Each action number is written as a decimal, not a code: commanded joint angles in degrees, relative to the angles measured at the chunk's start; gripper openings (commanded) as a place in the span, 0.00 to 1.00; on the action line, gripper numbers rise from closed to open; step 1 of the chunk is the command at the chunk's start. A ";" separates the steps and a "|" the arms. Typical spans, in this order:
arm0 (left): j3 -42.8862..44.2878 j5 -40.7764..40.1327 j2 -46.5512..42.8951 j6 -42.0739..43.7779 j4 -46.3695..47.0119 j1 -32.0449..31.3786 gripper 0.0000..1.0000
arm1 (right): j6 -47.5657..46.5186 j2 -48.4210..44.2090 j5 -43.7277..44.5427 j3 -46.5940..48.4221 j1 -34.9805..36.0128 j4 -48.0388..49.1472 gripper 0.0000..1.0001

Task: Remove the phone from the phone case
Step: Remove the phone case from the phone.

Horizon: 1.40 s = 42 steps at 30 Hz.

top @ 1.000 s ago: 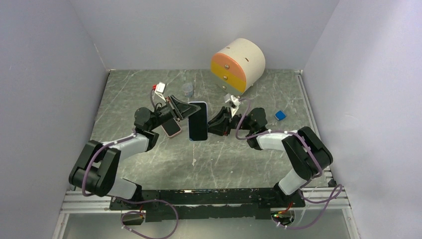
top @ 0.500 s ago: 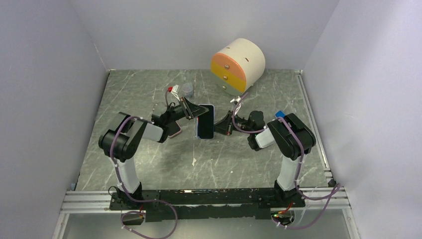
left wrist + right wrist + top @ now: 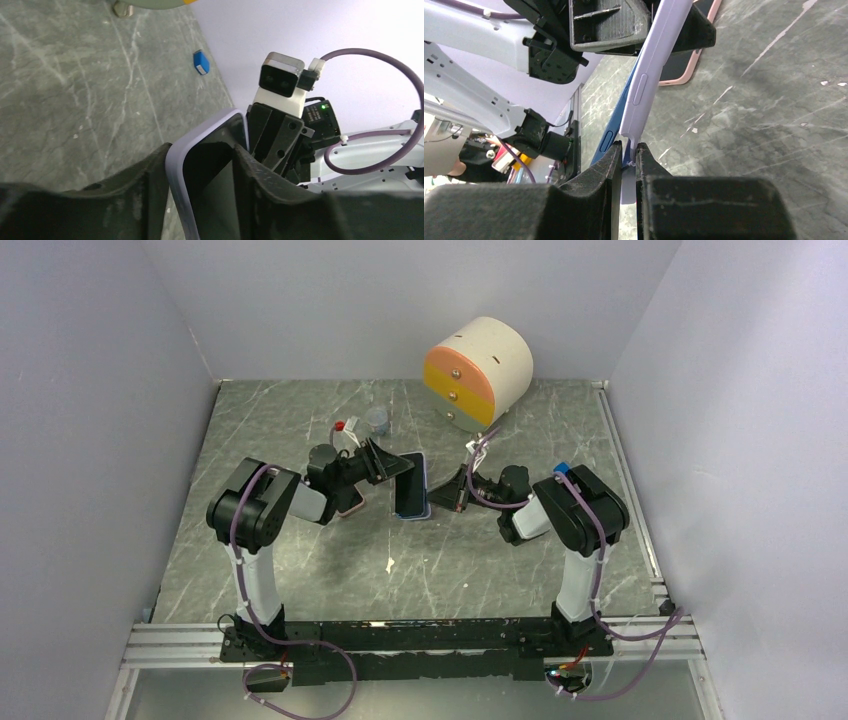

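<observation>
The phone in its lavender case (image 3: 412, 488) is held tilted just above the table's middle, between both grippers. My left gripper (image 3: 395, 468) is opening around its upper end. In the left wrist view (image 3: 201, 150) the lavender rim (image 3: 175, 170) and a dark face sit between its fingers. My right gripper (image 3: 447, 490) is shut on the case's lower edge; in the right wrist view (image 3: 626, 147) the lavender case (image 3: 651, 75) runs down between its fingers. The blue phone edge (image 3: 616, 127) stands a little apart from the case on the left.
A second phone in a pink case (image 3: 350, 502) lies flat under the left gripper. A round cream and orange drawer unit (image 3: 478, 370) stands at the back. A small clear cup (image 3: 377, 420) and a blue block (image 3: 562, 468) sit on the table.
Both arms have moved lower over the table. The held phone has moved slightly right and down, tilting from upright to lying lower near the surface.
</observation>
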 commanded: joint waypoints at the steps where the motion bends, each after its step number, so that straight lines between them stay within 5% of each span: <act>1: 1.21 -1.93 -0.88 5.40 -7.78 0.17 0.59 | 0.94 -0.17 2.08 0.75 -0.24 18.20 0.00; 11: 2.91 -9.24 -9.34 13.70 -26.08 -0.06 0.73 | -1.54 0.70 9.03 0.75 -0.24 5.85 0.00; 19: 6.81 -27.89 -19.50 27.70 -51.79 -6.28 0.79 | 0.08 0.85 12.89 0.67 -0.22 0.31 0.00; 42: 13.70 -35.88 -19.84 27.30 -66.56 -7.68 0.87 | 0.50 2.13 16.21 -1.68 0.03 -4.20 0.00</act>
